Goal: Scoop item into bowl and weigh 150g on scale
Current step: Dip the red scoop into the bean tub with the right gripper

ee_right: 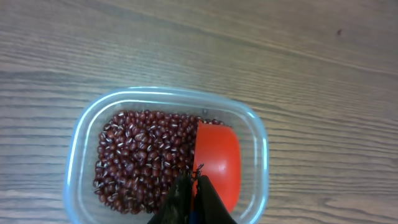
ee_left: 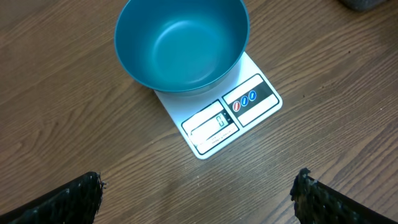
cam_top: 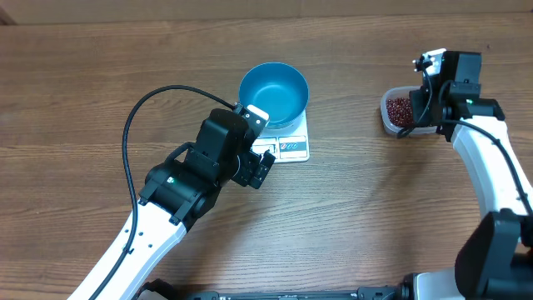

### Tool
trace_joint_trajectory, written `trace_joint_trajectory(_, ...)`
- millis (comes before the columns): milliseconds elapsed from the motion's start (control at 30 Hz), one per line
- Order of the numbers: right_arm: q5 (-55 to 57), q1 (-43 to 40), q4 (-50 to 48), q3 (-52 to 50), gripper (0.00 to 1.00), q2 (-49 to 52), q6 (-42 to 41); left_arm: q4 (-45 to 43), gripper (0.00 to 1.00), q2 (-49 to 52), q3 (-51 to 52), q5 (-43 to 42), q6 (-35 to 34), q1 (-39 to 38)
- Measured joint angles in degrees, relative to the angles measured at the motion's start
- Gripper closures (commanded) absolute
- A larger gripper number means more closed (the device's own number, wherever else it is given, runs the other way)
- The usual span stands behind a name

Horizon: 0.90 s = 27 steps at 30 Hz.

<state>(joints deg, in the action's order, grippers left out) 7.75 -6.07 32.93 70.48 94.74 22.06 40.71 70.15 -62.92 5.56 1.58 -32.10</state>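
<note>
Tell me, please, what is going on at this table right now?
The right gripper is shut on a red scoop, which sits in the clear tub beside the beans; no beans show in the scoop. The blue bowl stands empty on the white scale. The left gripper hangs open above the table near the scale's display edge, holding nothing. No beans have reached the bowl yet.

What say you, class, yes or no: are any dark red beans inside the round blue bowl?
No: the round blue bowl shows only bare blue inside in the left wrist view.
</note>
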Motion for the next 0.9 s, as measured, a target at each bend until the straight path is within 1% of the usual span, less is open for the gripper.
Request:
trace_joint_trajectory(167,-0.33,-1.36,0.20,0.02,0.96,3.30,0.48,0.02,0.00,0.00,0.00,0.00,0.00,0.00)
trace_joint_trajectory(300,-2.84,-2.14,1.36,0.09,0.96,3.80,0.48,0.00,0.00,0.00,0.00,0.00,0.00,0.00)
trace_joint_trajectory(733,-20.11,-6.34,2.73,0.09,0.96,4.28,0.50,0.02,0.01,0.00,0.00,0.00,0.00,0.00)
trace_joint_trajectory(900,-26.67,-8.66,2.56,0.13,0.96,5.95,-0.44,0.00,0.00,0.00,0.00,0.00,0.00,0.00)
